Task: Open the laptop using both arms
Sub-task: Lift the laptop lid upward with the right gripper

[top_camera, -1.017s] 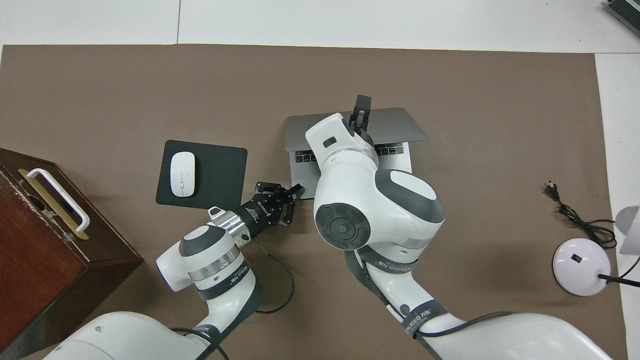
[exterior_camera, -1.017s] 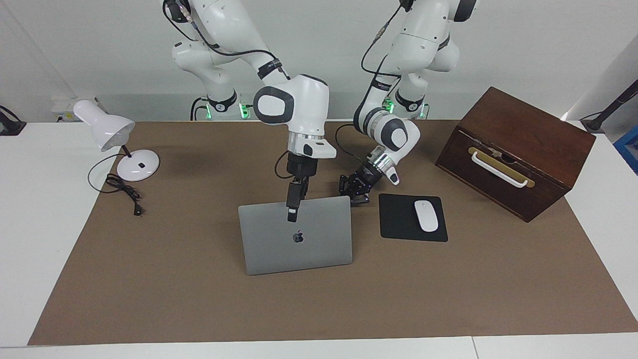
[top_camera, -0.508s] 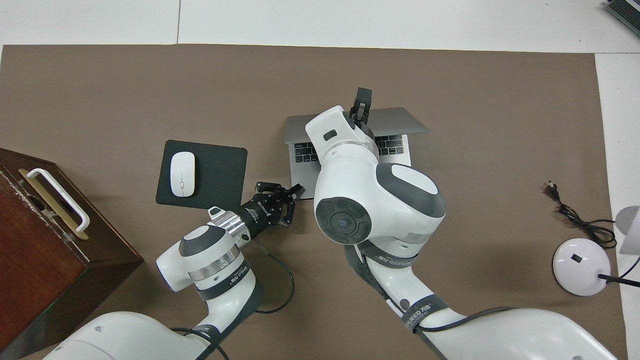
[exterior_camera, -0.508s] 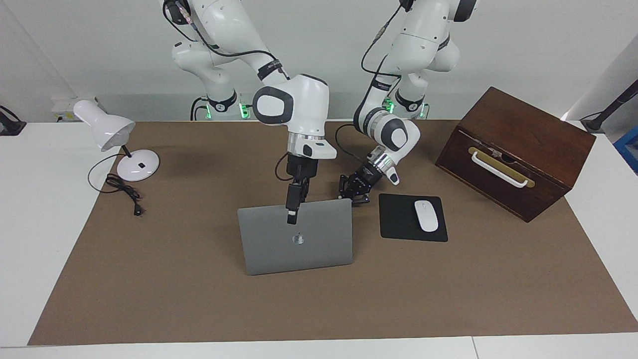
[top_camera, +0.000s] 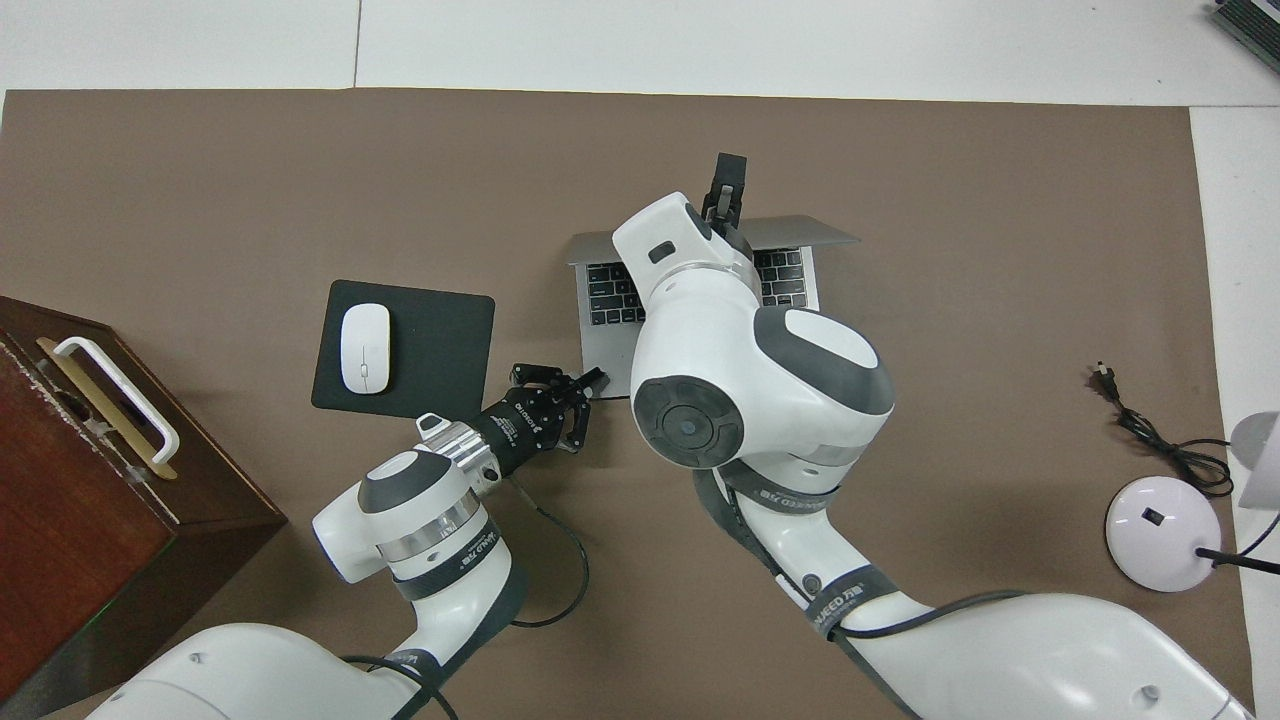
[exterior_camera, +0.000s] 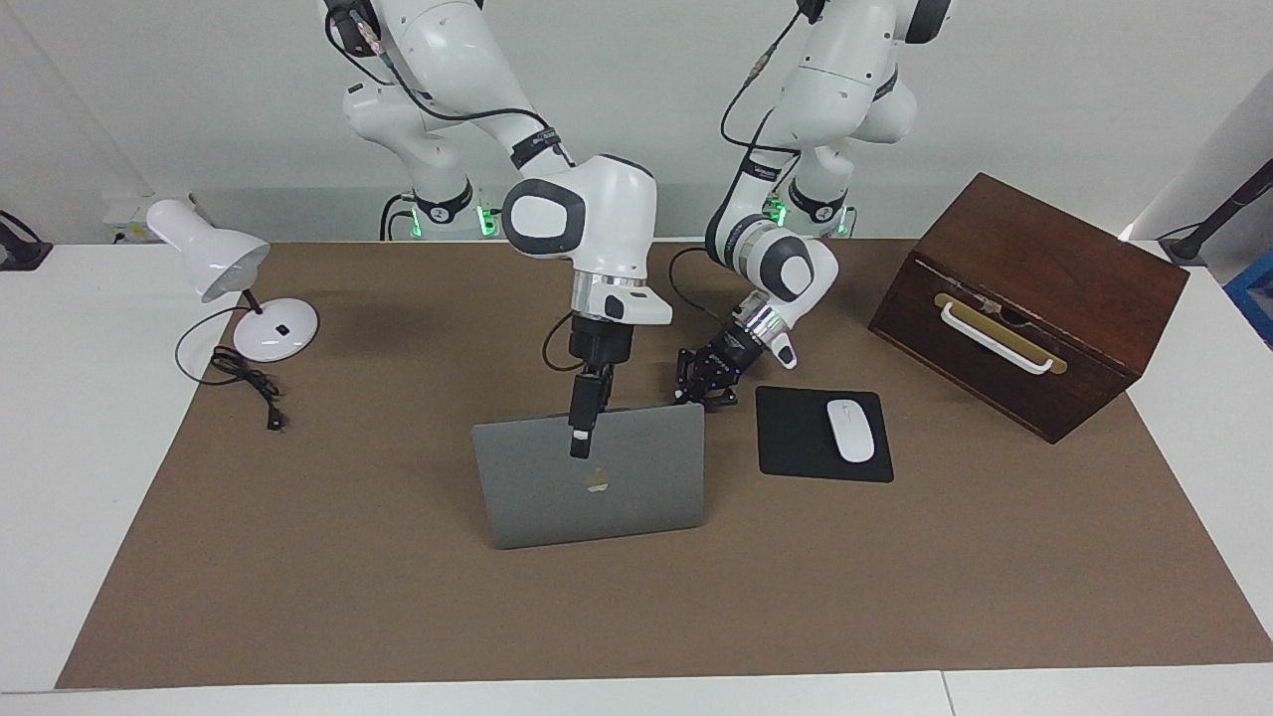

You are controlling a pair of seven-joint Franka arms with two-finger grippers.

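Observation:
The silver-grey laptop stands partly open in the middle of the brown mat, its lid with the logo facing away from the robots. In the overhead view its keyboard shows under the raised lid. My right gripper is wide open across the middle of the lid's top edge, with one finger down the lid's outer face; it also shows in the overhead view. My left gripper is low at the deck's corner nearest the mouse pad, fingers spread, one fingertip on that corner.
A black mouse pad with a white mouse lies beside the laptop toward the left arm's end. A brown wooden box with a white handle stands past it. A white desk lamp and its cable lie at the right arm's end.
My right gripper has swung the lid further up and away from the robots, so more of the keyboard shows. The left gripper has stayed at the deck's corner.

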